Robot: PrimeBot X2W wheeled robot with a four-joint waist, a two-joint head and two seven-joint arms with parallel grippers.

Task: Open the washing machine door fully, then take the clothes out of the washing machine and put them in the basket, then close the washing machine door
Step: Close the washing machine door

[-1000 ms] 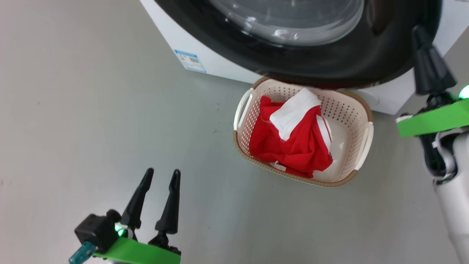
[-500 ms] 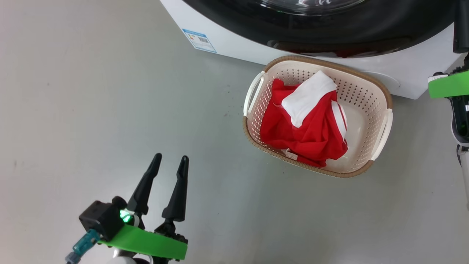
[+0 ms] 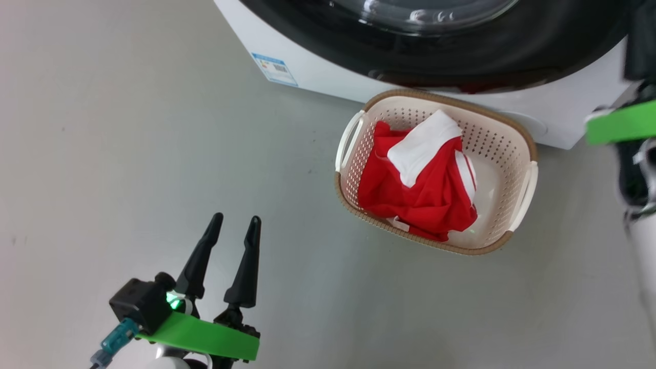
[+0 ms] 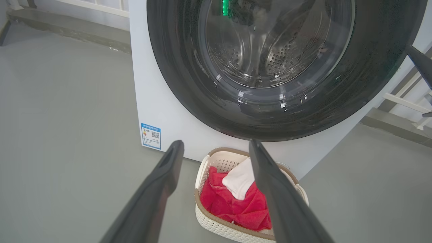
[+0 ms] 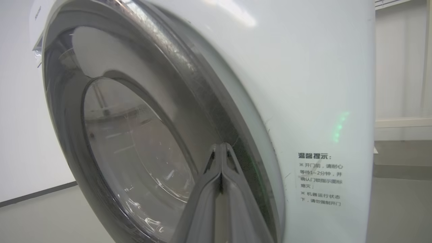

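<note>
The cream basket stands on the floor against the white washing machine and holds the red and white clothes. The washing machine door, a glossy black ring around clear glass, lies against the machine's front. My right gripper is shut, its tips at the right edge of the door; it also shows blurred at the head view's right edge. My left gripper hangs open over bare floor, well left of the basket and holding nothing. Between its fingers I see the basket and clothes.
Grey floor spreads wide to the left and in front of the basket. A blue label marks the machine's lower left front. A Chinese notice sticker sits on the machine's front to the right of the door. A wall base runs behind the machine.
The door's black ring, which overhung the basket's far rim, now lies back against the machine. My right gripper went with it. The head camera has shifted; the left gripper stays open.
</note>
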